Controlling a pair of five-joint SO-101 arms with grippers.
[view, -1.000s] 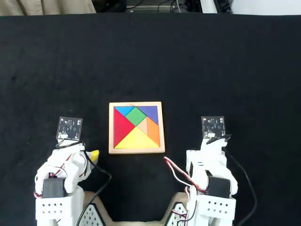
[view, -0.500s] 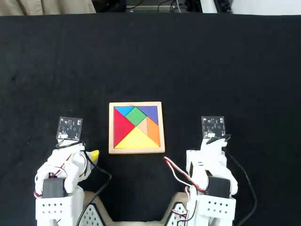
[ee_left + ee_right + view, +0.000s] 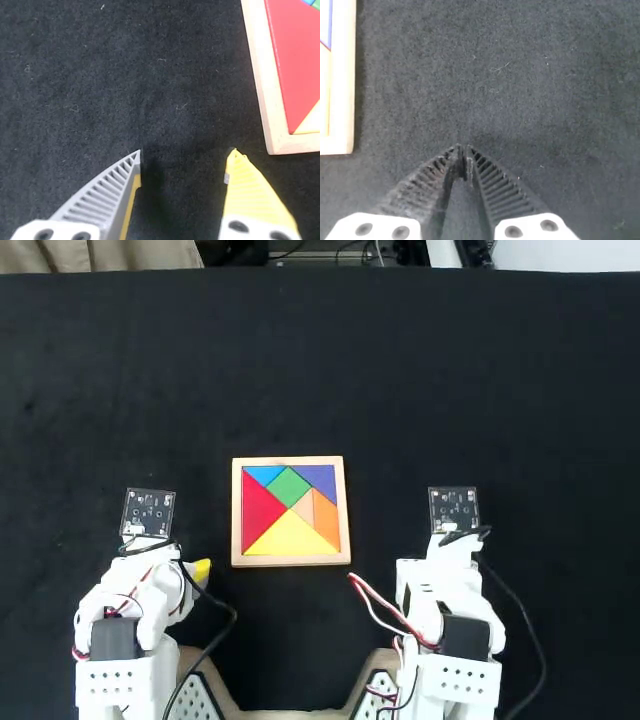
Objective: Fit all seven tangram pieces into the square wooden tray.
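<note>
Wooden tray (image 3: 237,510) seemingly holds all 7 tangram pieces (image 3: 262,508), task likely finished; left gripper (image 3: 185,154) parted and empty, right gripper (image 3: 463,150) closed.

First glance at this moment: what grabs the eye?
The square wooden tray sits mid-table on black cloth, filled with bright tangram pieces. Flanking it at the near edge, the left gripper has its fingers apart and the right gripper has them shut, both over the cloth.
</note>
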